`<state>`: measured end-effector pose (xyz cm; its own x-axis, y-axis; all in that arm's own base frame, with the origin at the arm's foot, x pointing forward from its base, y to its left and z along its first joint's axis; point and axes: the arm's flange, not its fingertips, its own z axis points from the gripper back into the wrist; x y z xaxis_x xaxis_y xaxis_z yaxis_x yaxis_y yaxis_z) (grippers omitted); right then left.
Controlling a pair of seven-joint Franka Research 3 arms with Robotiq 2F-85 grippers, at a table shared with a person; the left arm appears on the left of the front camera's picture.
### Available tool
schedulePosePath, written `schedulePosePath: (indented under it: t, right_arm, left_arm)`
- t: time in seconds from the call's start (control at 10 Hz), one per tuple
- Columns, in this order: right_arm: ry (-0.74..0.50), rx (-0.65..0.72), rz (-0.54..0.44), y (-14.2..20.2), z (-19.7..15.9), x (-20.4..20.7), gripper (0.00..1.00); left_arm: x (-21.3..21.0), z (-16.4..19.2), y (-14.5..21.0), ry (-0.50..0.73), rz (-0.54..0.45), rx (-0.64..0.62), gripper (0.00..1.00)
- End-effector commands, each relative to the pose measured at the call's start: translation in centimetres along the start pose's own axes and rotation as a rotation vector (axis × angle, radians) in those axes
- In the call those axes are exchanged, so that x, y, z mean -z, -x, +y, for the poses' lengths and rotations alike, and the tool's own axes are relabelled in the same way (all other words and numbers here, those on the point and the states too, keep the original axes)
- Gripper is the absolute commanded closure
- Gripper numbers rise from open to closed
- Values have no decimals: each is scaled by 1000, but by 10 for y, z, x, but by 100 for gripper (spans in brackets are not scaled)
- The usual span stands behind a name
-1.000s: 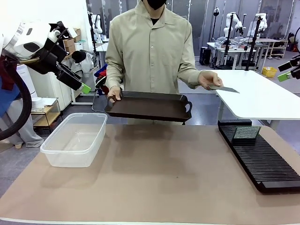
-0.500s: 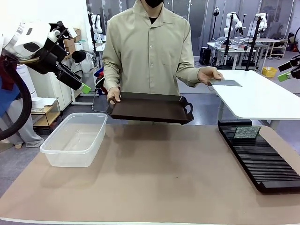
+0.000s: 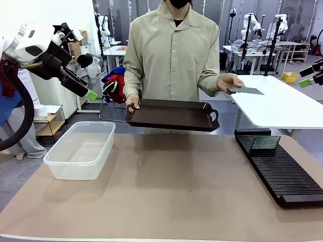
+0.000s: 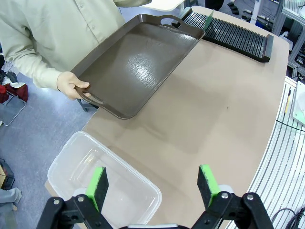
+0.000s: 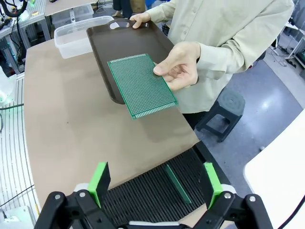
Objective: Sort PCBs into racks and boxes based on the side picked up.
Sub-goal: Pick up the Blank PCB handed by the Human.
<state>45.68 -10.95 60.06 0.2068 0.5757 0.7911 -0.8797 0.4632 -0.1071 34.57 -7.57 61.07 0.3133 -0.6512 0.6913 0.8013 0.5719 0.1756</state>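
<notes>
A person at the far side holds a green PCB (image 3: 246,90) flat in one hand, above the table's right edge; in the right wrist view this PCB (image 5: 141,84) hovers over the tray's end. A second PCB (image 3: 265,143) stands upright in the far end of the black rack (image 3: 282,171), also visible as the PCB (image 5: 177,183) in the rack (image 5: 143,186). The clear box (image 3: 81,149) sits at the left. My left gripper (image 4: 155,183) hangs open high above the box (image 4: 76,164). My right gripper (image 5: 155,183) is open above the rack, holding nothing.
The person's other hand holds a dark brown handled tray (image 3: 171,115) level above the table's far edge. A white table (image 3: 282,106) stands behind at the right. The brown tabletop (image 3: 171,186) lies between box and rack.
The person has stepped to the right, carrying the tray and the PCB along. Both arms have stayed still and open.
</notes>
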Motion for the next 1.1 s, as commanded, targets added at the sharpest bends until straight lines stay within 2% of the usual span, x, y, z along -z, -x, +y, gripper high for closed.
schedulePosePath:
  t: [0.0,0.3,0.5,0.7,1.0]
  right_arm:
    - [-109,176,47,-4,-2,2,0]
    - [-211,491,115,6,-18,16,0]
    - [-209,683,142,24,-31,36,0]
    - [-298,891,40,49,-49,63,0]
    - [-396,962,-176,66,-72,96,0]
  left_arm:
    - [-1,2,1,8,2,-5,0]
    - [-1,2,1,8,2,-5,0]
    - [-1,2,1,8,2,-5,0]
    - [-1,2,1,8,2,-5,0]
    - [-1,2,1,8,2,-5,0]
